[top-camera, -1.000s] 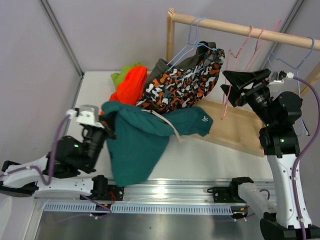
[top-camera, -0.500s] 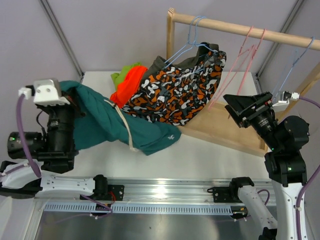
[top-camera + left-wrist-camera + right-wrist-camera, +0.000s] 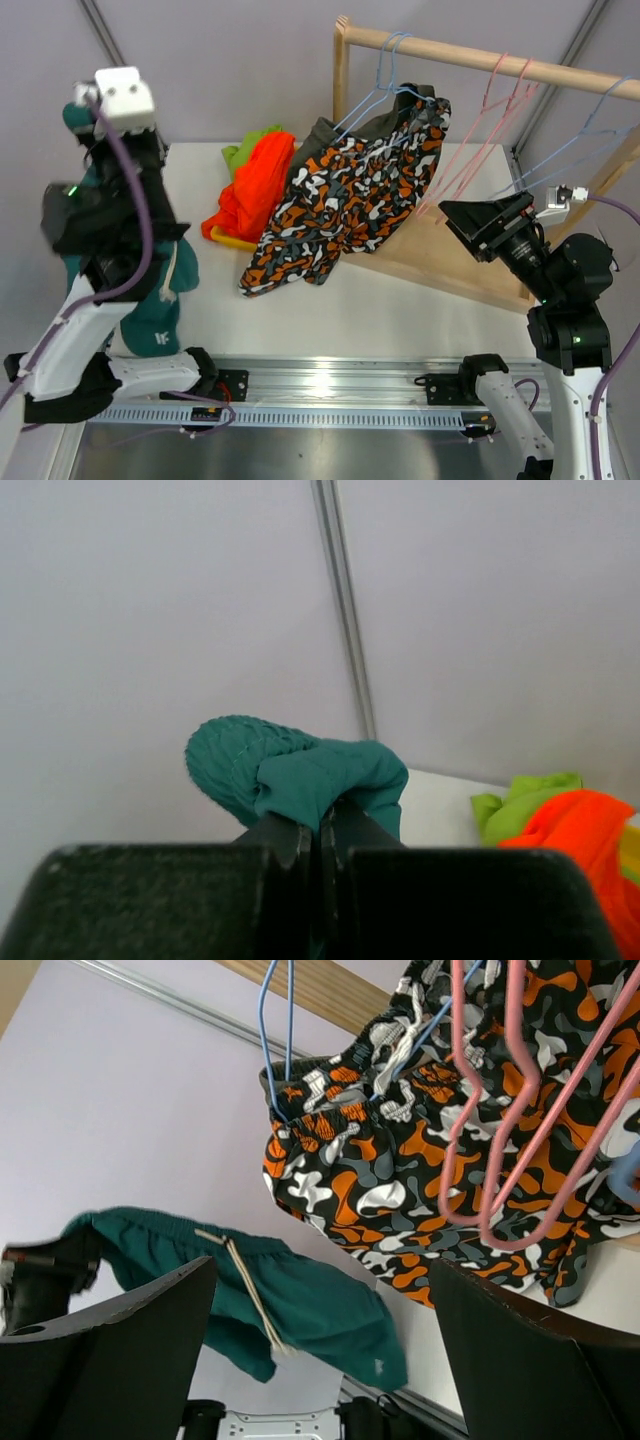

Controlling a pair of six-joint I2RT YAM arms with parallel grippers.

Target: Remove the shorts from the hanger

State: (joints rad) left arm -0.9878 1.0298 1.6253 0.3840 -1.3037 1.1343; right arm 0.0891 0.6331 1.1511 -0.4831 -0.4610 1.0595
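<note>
Teal shorts [image 3: 158,300] have left the rack: half a second ago they trailed across the bench [image 3: 400,310], and now they dangle at the near left, clenched in the raised left fingers [image 3: 285,842]. Right fingers [image 3: 130,1340] stand spread, empty. Camouflage shorts [image 3: 350,190] remain on the blue hanger [image 3: 291,1010], likely next.

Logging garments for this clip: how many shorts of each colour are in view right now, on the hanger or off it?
Teal shorts: 1
Lime green shorts: 1
Orange-red shorts: 1
Camouflage shorts: 1
Yellow shorts: 1
Total: 5
</note>
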